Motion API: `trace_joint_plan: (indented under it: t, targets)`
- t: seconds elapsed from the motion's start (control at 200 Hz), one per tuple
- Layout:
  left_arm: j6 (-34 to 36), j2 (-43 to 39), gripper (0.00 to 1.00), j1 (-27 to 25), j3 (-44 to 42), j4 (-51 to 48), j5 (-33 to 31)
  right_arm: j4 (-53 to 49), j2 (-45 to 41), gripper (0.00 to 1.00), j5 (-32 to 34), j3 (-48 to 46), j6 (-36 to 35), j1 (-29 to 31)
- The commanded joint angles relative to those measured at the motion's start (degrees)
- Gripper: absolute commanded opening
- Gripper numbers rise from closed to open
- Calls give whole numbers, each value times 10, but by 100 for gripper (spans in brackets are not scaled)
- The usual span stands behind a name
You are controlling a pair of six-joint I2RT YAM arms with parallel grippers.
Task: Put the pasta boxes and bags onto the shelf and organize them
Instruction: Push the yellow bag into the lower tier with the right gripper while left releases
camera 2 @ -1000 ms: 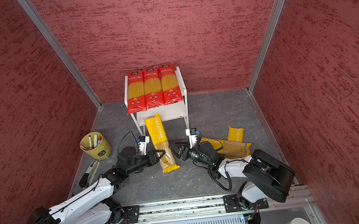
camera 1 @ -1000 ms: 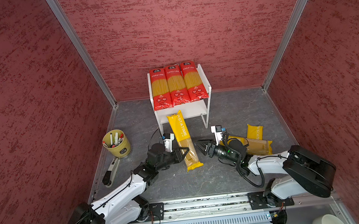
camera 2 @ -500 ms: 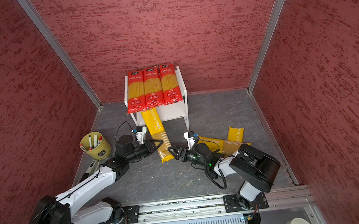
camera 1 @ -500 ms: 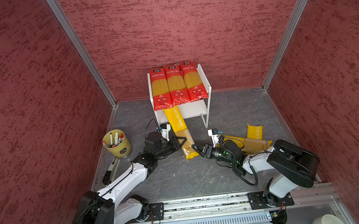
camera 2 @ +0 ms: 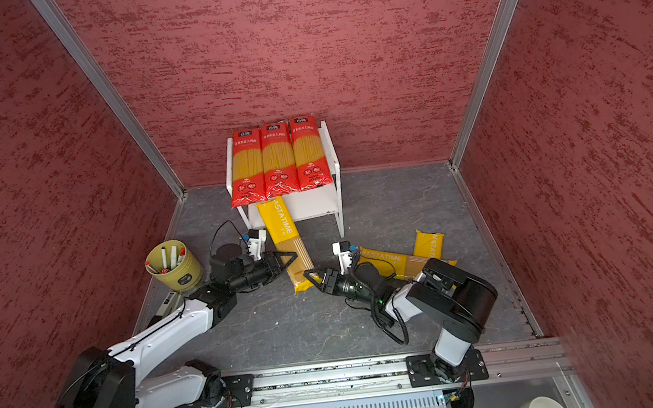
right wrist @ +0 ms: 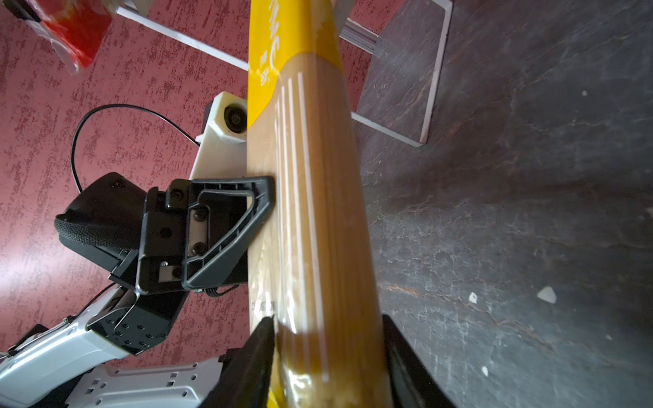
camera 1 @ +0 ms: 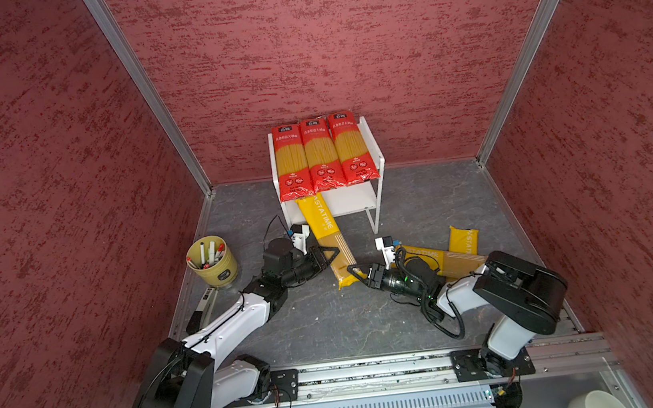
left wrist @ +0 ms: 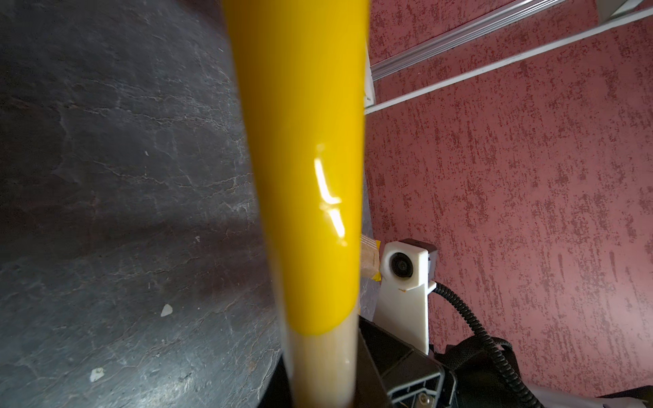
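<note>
Your yellow pack is the one in play. In both top views its long axis runs close to 12-to-6, leaning a little toward 11 and 5. The PASTATIME end points to the shelf, with its tip at the front left of the lower tier, tucked under the overhang of the red packs. The clear end faces you at about 5 o'clock.

Your left gripper comes in from 8 o'clock and is clamped on the clear half of that pack – the left wrist view is filled by the yellow sleeve running straight away from the camera.

Your right gripper reaches in from 4 o'clock to the pack's near end. In the right wrist view its jaws sit either side of the clear end, close against it, but I cannot tell whether they are pressing.

The shelf stands at 12 o'clock against the back wall. Three red packs lie side by side on its top board, each pointing 12-to-6, front ends hanging over the edge.

Two more yellow packs lie on the floor at 3 to 4 o'clock, behind your right arm – one running roughly 9-to-3, the other about 12-to-6.

The cup of markers stands at 9 o'clock.
</note>
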Motion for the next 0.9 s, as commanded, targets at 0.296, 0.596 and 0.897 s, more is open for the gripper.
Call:
trace_joint_plan:
  t: [0.296,0.596,0.897]
  targets:
    - [-8,-1,19,10,28,100,15,88,-3,20,38,18,34,11]
    - [-10,-29,43,30,6,79,13,131,8,3,76,23,53,12]
    - [-4,-134,62,37,-43,-12,-15,80,-15,0,125,44,56,12]
